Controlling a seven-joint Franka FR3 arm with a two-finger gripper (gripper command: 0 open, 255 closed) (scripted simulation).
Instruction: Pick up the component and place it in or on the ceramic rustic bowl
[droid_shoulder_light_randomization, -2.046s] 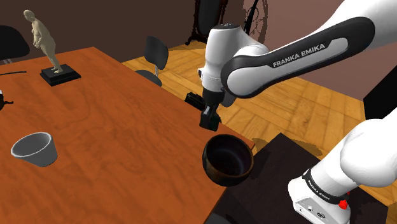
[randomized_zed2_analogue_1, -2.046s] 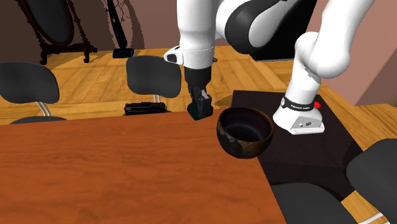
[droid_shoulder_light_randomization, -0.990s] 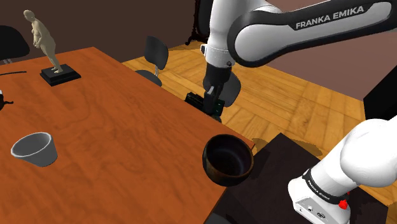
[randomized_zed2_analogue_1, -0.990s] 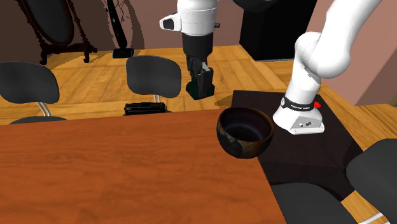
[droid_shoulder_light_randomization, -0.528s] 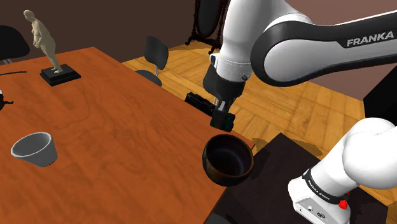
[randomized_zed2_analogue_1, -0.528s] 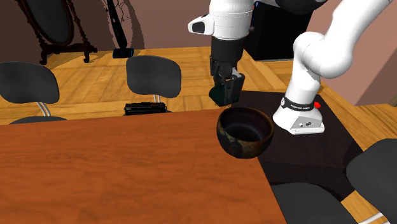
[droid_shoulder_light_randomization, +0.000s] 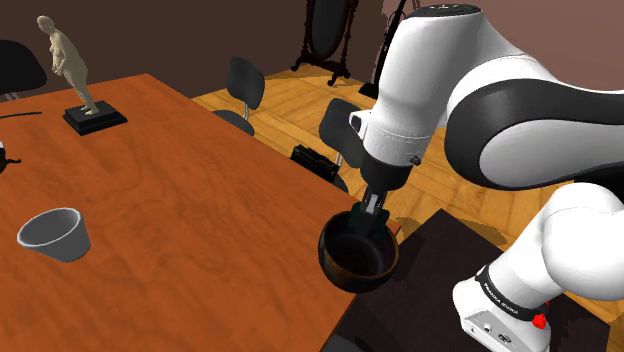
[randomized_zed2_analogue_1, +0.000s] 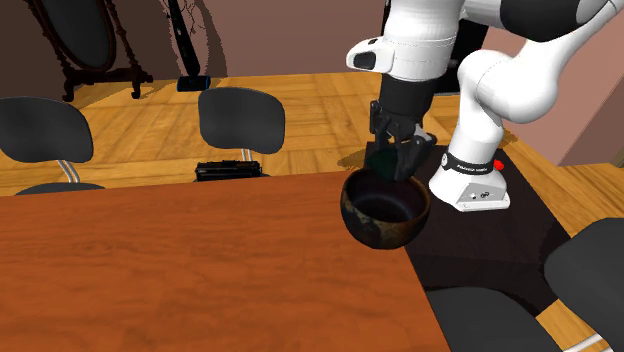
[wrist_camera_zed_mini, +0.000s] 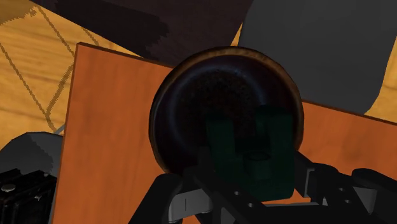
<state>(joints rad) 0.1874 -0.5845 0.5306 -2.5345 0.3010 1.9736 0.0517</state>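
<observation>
Wrist view: the black gripper (wrist_camera_zed_mini: 253, 189) pinches a dark green component (wrist_camera_zed_mini: 254, 146) between its 2 fingers. The block hangs over the dark hollow of a brown-rimmed bowl (wrist_camera_zed_mini: 203, 95), which sits at a corner of the orange-brown table (wrist_camera_zed_mini: 108, 127).

Shoulder view: the white arm (droid_shoulder_light_randomization: 440, 90) arches over the table's near corner. The gripper (droid_shoulder_light_randomization: 371, 215) points down into the bowl (droid_shoulder_light_randomization: 350, 265), its tip overlapping the far rim. A small grey cup (droid_shoulder_light_randomization: 55, 235) and a figurine (droid_shoulder_light_randomization: 68, 62) stand well apart on the table (droid_shoulder_light_randomization: 180, 200).

Second exterior view: the clasped component (randomized_zed2_analogue_1: 384, 160) hangs just above the bowl's (randomized_zed2_analogue_1: 385, 225) far rim. The black stand (randomized_zed2_analogue_1: 500, 240) lies beside the table, and a dark chair (randomized_zed2_analogue_1: 240, 120) stands behind it.
</observation>
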